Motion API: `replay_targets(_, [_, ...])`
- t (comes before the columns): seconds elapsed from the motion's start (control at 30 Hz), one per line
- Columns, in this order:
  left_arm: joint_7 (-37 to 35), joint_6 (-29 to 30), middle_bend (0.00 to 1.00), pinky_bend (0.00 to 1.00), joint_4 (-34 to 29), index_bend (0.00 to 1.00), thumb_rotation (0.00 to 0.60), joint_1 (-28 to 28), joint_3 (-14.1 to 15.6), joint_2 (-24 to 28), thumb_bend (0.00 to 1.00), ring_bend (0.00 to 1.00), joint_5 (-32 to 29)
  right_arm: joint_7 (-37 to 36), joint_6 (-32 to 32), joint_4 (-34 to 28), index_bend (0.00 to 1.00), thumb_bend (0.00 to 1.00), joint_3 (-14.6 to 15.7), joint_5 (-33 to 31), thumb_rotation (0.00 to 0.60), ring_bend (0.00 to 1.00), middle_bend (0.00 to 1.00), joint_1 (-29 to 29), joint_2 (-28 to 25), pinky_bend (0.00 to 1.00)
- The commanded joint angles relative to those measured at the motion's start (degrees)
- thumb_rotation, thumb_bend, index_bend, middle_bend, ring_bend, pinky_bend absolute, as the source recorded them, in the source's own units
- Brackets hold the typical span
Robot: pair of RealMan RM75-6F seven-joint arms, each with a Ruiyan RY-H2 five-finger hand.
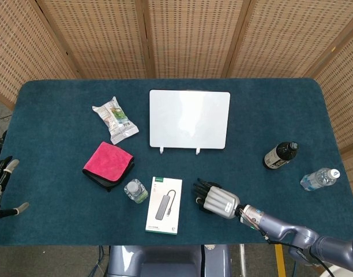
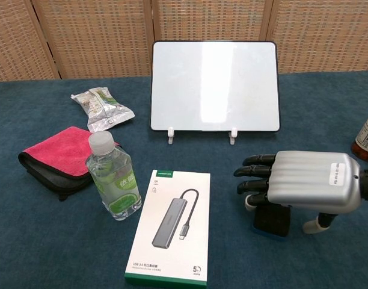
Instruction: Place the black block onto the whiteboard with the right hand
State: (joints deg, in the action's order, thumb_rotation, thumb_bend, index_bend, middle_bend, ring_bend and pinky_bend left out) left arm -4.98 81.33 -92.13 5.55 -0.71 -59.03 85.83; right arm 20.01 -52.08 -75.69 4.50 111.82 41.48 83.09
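Note:
The black block [image 2: 271, 220] lies on the blue cloth in front of the whiteboard, and only its near end shows in the chest view. My right hand [image 2: 298, 183] sits low over it, palm down. Its fingers [image 2: 253, 174] bend down past the block's left side, while the thumb [image 2: 313, 224] stands off to the block's right without touching it. From the head view this hand [image 1: 217, 200] hides the block almost fully. The whiteboard [image 1: 189, 119] stands propped on two small feet at the table's middle back. My left hand [image 1: 0, 183] hangs at the left edge, holding nothing.
A boxed USB hub [image 2: 172, 226] lies just left of the block. Further left stand a small water bottle [image 2: 113, 180], a pink cloth [image 2: 55, 153] and a snack packet [image 2: 100, 107]. A dark bottle [image 1: 280, 154] and a clear bottle [image 1: 319, 178] stand at the right.

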Motion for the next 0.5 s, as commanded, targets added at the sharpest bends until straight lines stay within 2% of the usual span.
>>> replay_targets(0.03, [-0.16,-0.07,0.00,0.00,0.02,0.00,0.600,0.04,0.01,0.05,0.00,0.00,-0.01,-2.63,-3.81,2.51,0.52,0.19,0.63,1.05,0.600,0.30,0.44,0.03,1.63,0.28])
replay_targets(0.2, [-0.34,-0.09,0.00,0.00,0.08,0.00,0.600,0.05,-0.03,0.08,0.00,0.00,-0.16,-6.03,-9.62,4.80,0.59,0.36,0.27,1.62,0.600,0.38,0.52,-0.30,2.23,0.35])
replay_targets(0.4, [-0.35,-0.70,0.00,0.00,0.01,0.00,0.600,0.34,-0.09,0.16,0.00,0.00,-0.47,-7.09,-14.14,4.33,0.60,0.36,-4.45,-1.97,0.600,0.38,0.52,0.11,-0.72,0.37])
replay_targets(0.5, [-0.41,-1.29,0.00,0.00,-0.07,0.00,0.600,0.58,-0.23,0.25,0.00,0.00,-1.01,-7.69,-13.39,4.75,0.60,0.36,-8.93,-6.62,0.600,0.38,0.52,1.40,-1.57,0.38])
